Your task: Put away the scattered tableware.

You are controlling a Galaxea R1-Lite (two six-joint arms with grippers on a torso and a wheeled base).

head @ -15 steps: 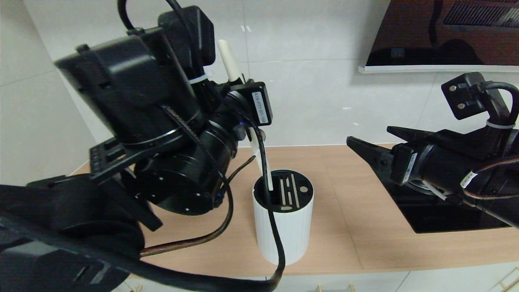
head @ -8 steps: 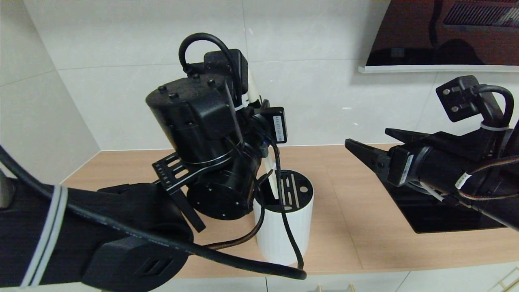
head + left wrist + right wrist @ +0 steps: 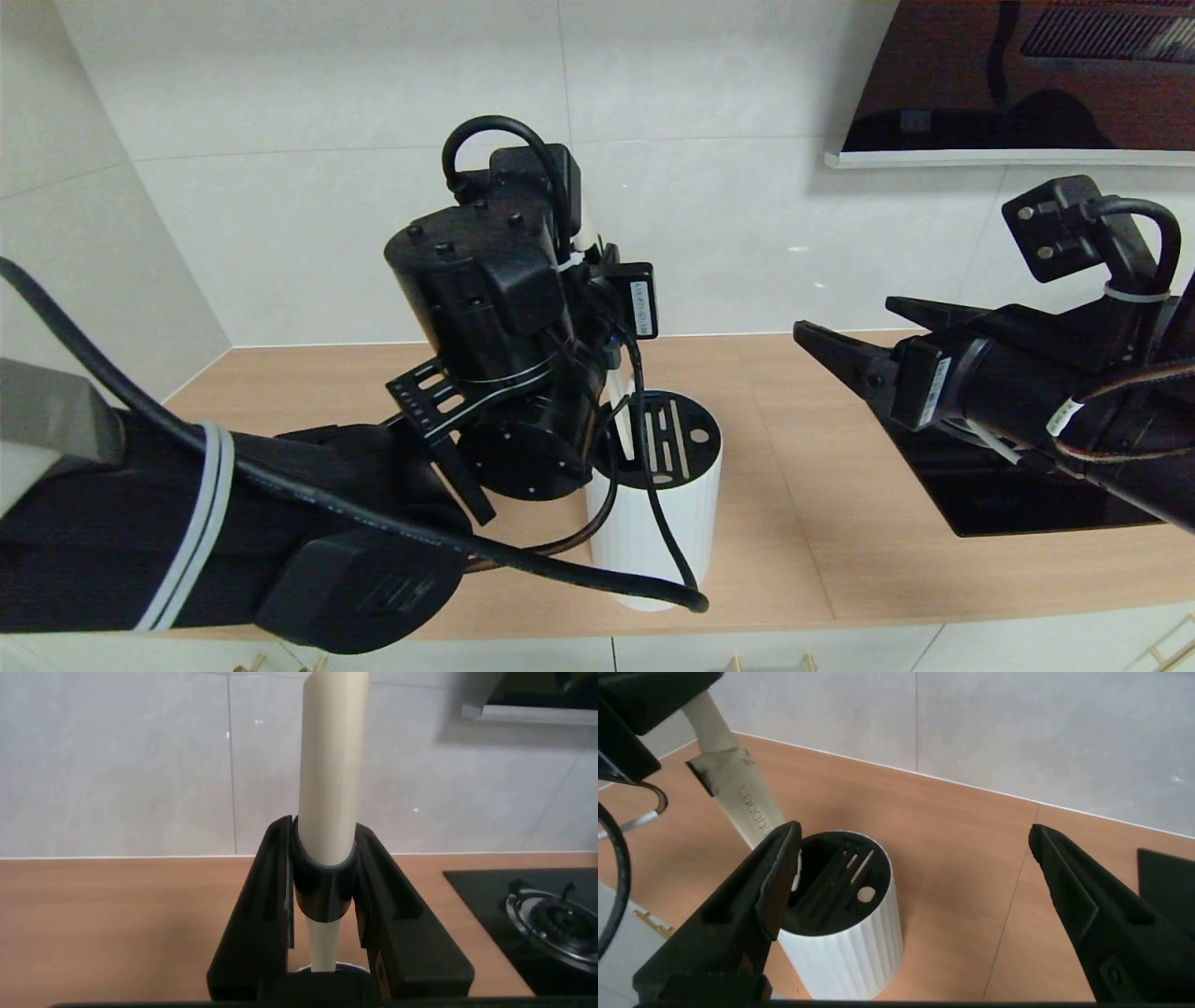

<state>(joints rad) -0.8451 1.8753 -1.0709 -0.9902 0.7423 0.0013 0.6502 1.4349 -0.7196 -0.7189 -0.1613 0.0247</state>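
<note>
A white ribbed cylindrical holder with a black slotted top stands on the wooden counter. My left gripper hangs just above it, shut on a knife with a cream handle. The knife stands nearly upright and its pale blade goes down into an opening at the left side of the top. From the right wrist view, the knife leans over the holder. My right gripper hovers open to the right of the holder, holding nothing.
A black cooktop with a burner lies on the counter at the right, under my right arm. A dark range hood hangs on the tiled wall above. The counter's front edge is close in front of the holder.
My left arm has swung right and come down over the holder, lowering the knife so the blade sits deeper in the opening. The right gripper has stayed nearly still.
</note>
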